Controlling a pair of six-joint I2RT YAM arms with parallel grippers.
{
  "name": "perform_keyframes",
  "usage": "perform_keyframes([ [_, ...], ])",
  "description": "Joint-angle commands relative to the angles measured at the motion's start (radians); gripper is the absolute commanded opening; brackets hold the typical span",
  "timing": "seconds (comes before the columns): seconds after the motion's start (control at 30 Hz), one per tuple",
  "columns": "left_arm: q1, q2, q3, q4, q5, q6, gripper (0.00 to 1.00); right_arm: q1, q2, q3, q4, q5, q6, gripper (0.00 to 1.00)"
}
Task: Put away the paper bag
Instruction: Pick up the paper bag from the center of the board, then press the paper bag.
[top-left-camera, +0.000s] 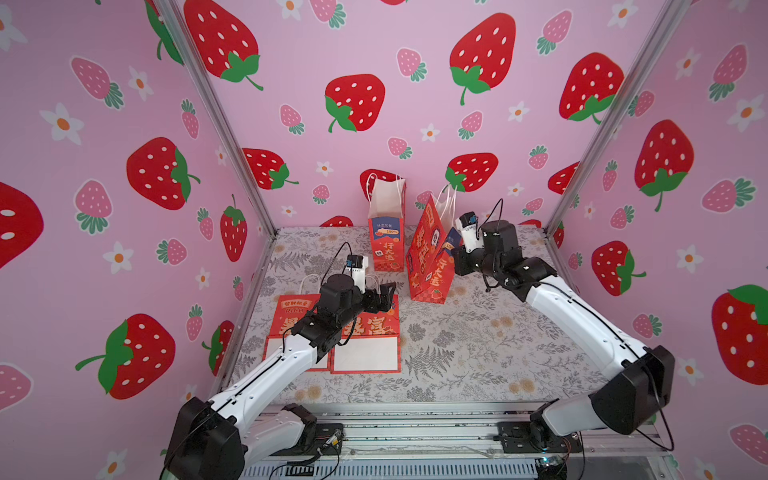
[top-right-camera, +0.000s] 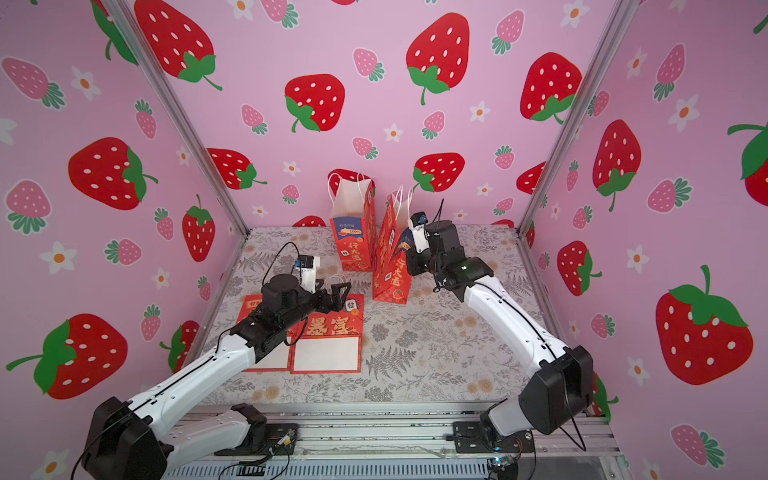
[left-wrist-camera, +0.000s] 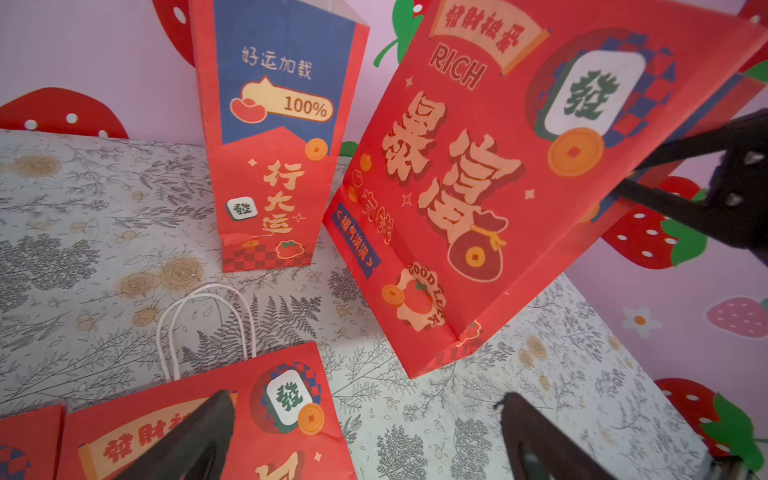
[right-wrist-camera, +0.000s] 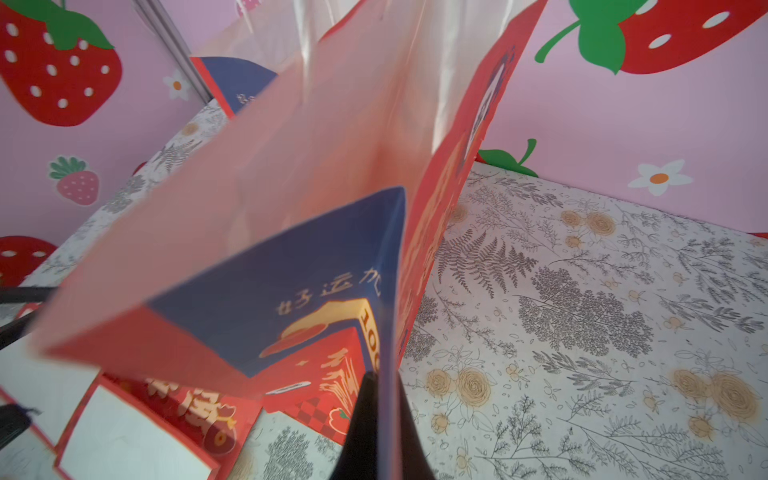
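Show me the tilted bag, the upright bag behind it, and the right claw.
Tilted bag (top-left-camera: 428, 266), top view, printed red face.
Upright bag (top-left-camera: 387, 245), top view, narrow front panel.
Right claw (right-wrist-camera: 376, 399), right wrist view, pinched side fold.

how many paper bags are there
4: two flat bags side by side near the left arm, one upright bag at the back, and one tilted bag in the right pincer.

Around me stand pink walls (top-left-camera: 374, 50) with red strawberries and small flowers — below, a grey floral worktop (top-left-camera: 478, 353).
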Motion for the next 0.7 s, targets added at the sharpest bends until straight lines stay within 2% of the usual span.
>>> perform_keyframes([
  [0.0,0.010,-0.059,0.105,-0.076,0.118,0.022,0.99,-0.016,-0.037,0.073,-0.172,-0.205,-0.044,0.00],
  [0.1,0.062,-0.108,0.106,-0.116,0.179,0.009,0.99,-0.040,-0.049,0.141,-0.297,-0.365,-0.064,0.00],
  [0.23,0.181,-0.157,0.085,-0.110,0.391,-0.038,0.99,-0.045,-0.066,0.198,-0.409,-0.548,-0.084,0.00],
  [0.43,0.264,-0.212,0.088,-0.127,0.550,-0.066,0.99,-0.045,-0.104,0.217,-0.455,-0.782,-0.099,0.00],
  [0.67,0.315,-0.214,0.049,0.077,0.765,-0.213,0.99,-0.045,-0.145,0.190,-0.468,-1.007,-0.114,0.00],
])
